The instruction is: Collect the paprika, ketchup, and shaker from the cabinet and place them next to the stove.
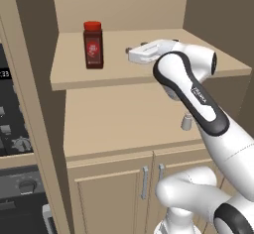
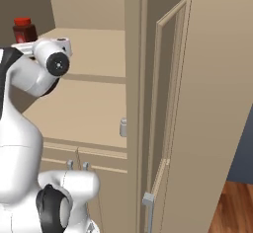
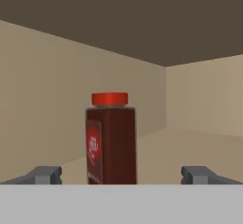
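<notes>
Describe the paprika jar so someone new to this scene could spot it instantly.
Find the tall beige cabinet with open shelves. On its upper shelf, towards the left, the paprika stands upright, with the open gripper lined up on it. It is a squarish dark red-brown jar with a bright red cap and dark label, unlike the tiny pale grey shaker on the shelf below.

Base views flanking; shared cabinet (image 1: 149, 77)

Arm reaches level, claw (image 3: 121, 174) spread wide
</notes>
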Tool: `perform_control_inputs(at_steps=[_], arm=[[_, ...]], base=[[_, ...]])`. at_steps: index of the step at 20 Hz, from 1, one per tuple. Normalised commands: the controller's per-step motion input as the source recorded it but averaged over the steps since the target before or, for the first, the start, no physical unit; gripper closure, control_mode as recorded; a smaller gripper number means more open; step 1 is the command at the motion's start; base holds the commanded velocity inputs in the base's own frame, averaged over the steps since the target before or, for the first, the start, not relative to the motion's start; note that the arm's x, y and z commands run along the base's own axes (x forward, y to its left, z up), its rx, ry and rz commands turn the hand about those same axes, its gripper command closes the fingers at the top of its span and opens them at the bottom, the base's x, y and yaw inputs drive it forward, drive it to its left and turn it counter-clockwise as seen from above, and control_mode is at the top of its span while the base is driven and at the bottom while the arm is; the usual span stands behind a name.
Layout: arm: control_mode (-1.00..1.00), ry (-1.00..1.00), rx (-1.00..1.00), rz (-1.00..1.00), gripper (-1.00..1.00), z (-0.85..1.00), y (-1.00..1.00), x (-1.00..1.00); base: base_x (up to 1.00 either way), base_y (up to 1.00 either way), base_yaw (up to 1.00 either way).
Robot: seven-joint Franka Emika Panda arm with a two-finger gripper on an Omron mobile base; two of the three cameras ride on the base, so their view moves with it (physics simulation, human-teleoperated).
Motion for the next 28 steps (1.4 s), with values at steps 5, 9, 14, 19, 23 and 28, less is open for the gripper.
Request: perform_control_inputs(at_steps=[5,9,14,19,23,28], arm=[[-1.00,0.04,0.00,0.04,-1.00,0.00,0.17,0.24],[-1.00,0.08,0.00,0.08,-1.00,0.02,0.18,0.17],[-1.00,0.10,0.00,0.09,-1.00,0.04,0.14,0.14],[-1.00,0.07,0.00,0.08,-1.00,0.00,0.06,0.15],[-1.00,0.04,0.00,0.08,-1.00,0.00,0.01,0.17],[-1.00,0.03,0.00,0.09,-1.00,0.00,0.00,0.17]], base=[[0.00,0.00,0.00],[0.00,0.00,0.00],[0.00,0.00,0.00],[0.00,0.00,0.00],[0.00,0.00,0.00],[0.00,0.00,0.00]])
